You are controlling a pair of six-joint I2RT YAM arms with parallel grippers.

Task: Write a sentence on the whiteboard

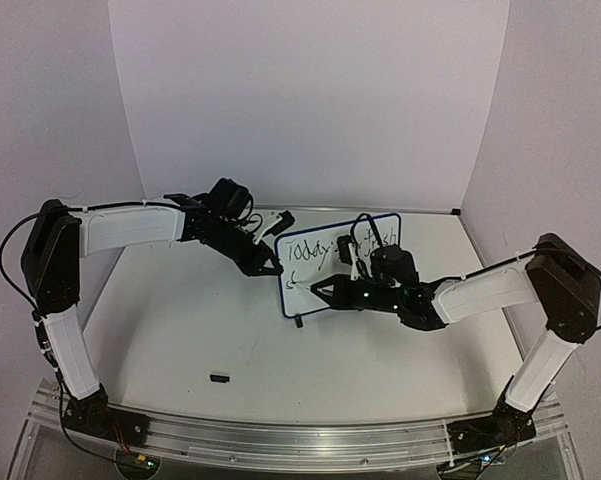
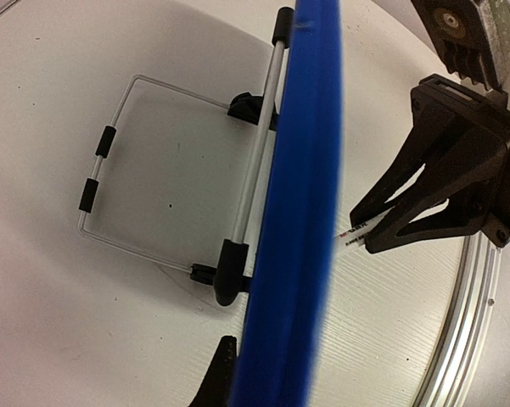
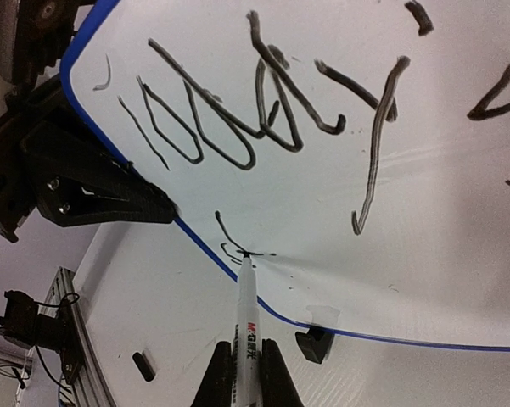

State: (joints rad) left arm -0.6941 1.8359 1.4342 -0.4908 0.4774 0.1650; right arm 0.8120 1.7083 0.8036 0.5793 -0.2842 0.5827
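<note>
The small white board with a thin dark-blue rim [image 1: 325, 270] stands on the pale desk [image 1: 180, 330] between the arms. Its long axis runs left to right, and its written face leans back toward the near edge. The left jaws are clamped on its left rim. The right jaws grip a white marker pen [image 3: 248, 314], whose tip touches the board below the black handwritten script [image 1: 315, 250]. If the pen presses too hard, I reckon the board could tip backward or twist in the left grip, skewing the stroke.
</note>
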